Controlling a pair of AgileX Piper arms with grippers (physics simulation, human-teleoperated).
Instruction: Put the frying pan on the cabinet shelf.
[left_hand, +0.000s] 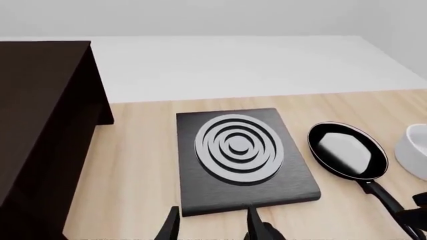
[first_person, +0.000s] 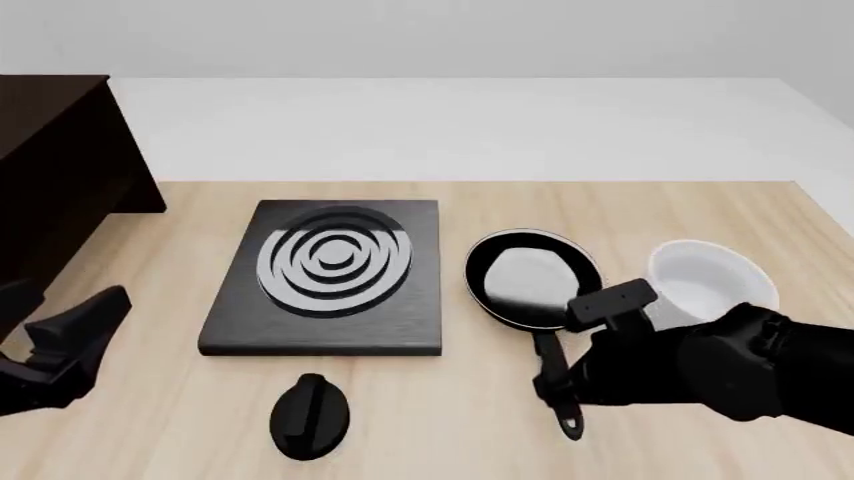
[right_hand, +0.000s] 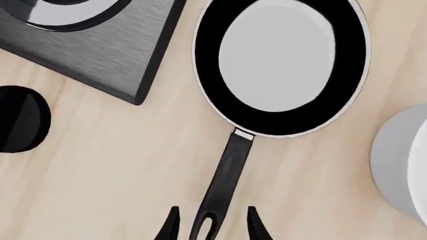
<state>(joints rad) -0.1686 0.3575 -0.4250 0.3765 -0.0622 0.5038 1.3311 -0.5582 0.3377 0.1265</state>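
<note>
The frying pan (first_person: 531, 277) lies on the wooden table, right of the stove plate, with its handle (first_person: 550, 360) pointing toward me. In the right wrist view the pan (right_hand: 280, 60) fills the far part. My right gripper (right_hand: 212, 226) is open, a fingertip on each side of the handle's end loop (right_hand: 205, 225), not touching it. My left gripper (left_hand: 212, 226) is open and empty, to the left of the stove plate (left_hand: 240, 155). The dark cabinet (first_person: 54, 160) stands at the far left, and its shelf board does not show clearly.
The square black stove plate (first_person: 327, 275) with grey rings lies mid-table. A white bowl (first_person: 705, 280) stands right of the pan. A round black knob-like object (first_person: 311, 415) lies near the front edge. My left arm (first_person: 60, 350) is low at the left edge.
</note>
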